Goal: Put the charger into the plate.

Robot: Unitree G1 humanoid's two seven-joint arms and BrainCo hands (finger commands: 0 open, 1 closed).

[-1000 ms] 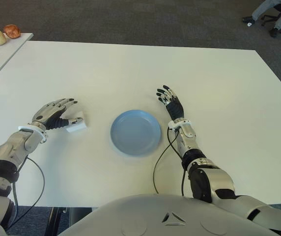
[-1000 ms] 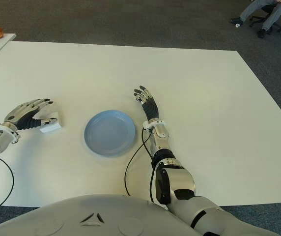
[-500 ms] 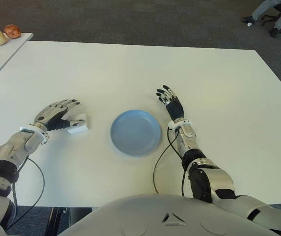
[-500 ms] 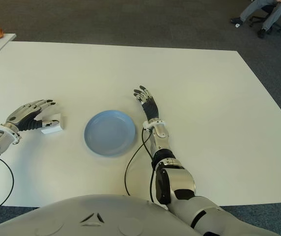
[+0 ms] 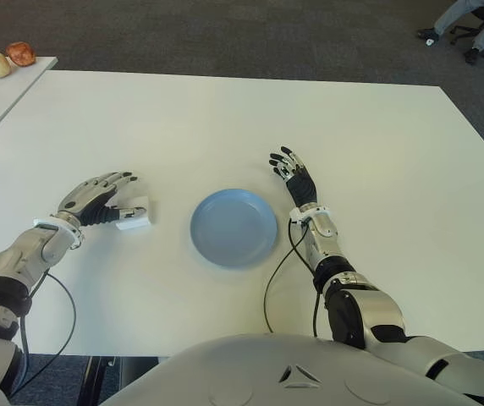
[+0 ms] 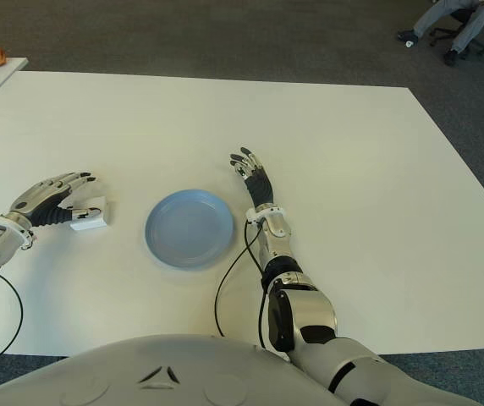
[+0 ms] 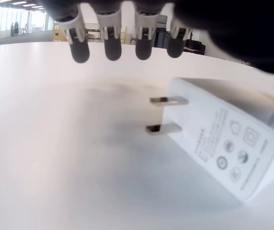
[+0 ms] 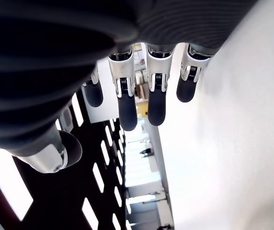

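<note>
The left robot hand (image 5: pixel 94 196) is hovering at the middle left of the eye view, fingers spread wide over the white charger (image 5: pixel 133 213), which is lying flat on the table (image 5: pixel 225 118) just beside the thumb. In the left wrist view the four fingertips (image 7: pixel 112 50) are arching above the charger (image 7: pixel 223 143), whose two prongs are pointing out sideways over the table; nothing is gripping it yet. The open, cupped pose seems meant for closing down around the block from above. The blue plate (image 5: pixel 234 227) is sitting in the centre of the frame, to the right of the charger and apart from it, so only a short carry is needed. The right robot hand (image 5: pixel 294 179) is showing just beyond the plate's upper right edge, fingers extended and holding nothing, leaving the plate unobstructed. The charger is not yet in the plate.
</note>
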